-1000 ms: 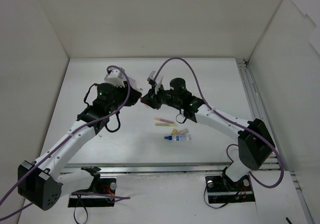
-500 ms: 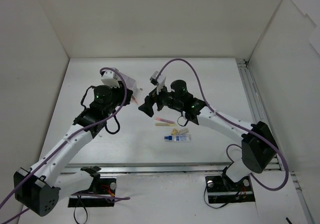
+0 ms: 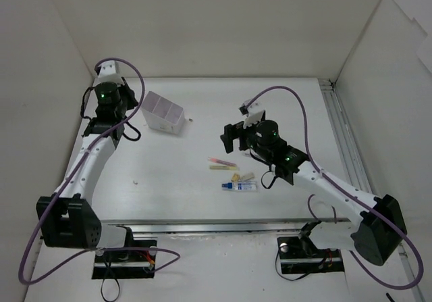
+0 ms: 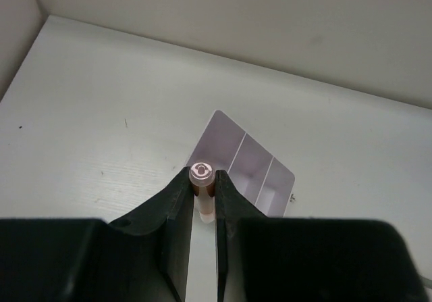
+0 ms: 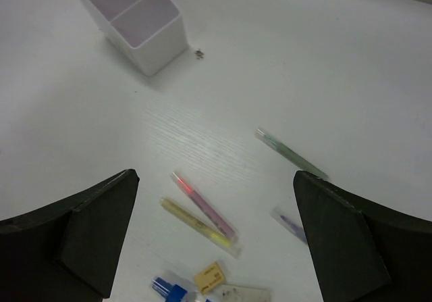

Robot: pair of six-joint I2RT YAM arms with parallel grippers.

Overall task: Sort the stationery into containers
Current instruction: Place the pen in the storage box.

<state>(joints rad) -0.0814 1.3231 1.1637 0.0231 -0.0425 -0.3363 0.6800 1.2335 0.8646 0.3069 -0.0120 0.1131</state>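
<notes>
Top view, surface (image 3: 283,106): pale and walled, with both arms reaching over it.
Top view, white box (image 3: 163,113): stands left of centre, turned at an angle, its compartments side by side.
Top view, left arm (image 3: 88,160): stretched to the far-left corner, its wrist left of the box and apart from it; the fingers cannot be made out here.
Top view, right arm (image 3: 317,180): reaches toward the middle, its wrist above the loose stationery.
Top view, loose stationery: pink pen (image 3: 221,161) and yellow pen (image 3: 223,168) lie side by side at centre; just nearer the arm bases lie tan bits (image 3: 236,178), then the blue-and-white tube (image 3: 239,186).

Left wrist view, left claw (image 4: 202,180): clenched on a reddish-brown pen (image 4: 201,172), seen end-on with a pale round end.
Left wrist view, box: just past the fingertips, three compartments showing; whether the pen is over a compartment I cannot tell.

Right wrist view, right claw (image 5: 214,175): released, fingers wide apart, nothing between them.
Right wrist view, pens: the pink and yellow ones lie below the claw, converging at one end; a green pen (image 5: 291,153) lies apart to the right, with a clear purplish pen (image 5: 290,224) near it.
Right wrist view, lower edge: a tan bit and the tube's blue cap.
Right wrist view, box: upper left, well apart from the pens, a dark speck (image 5: 198,54) just beside it.
</notes>
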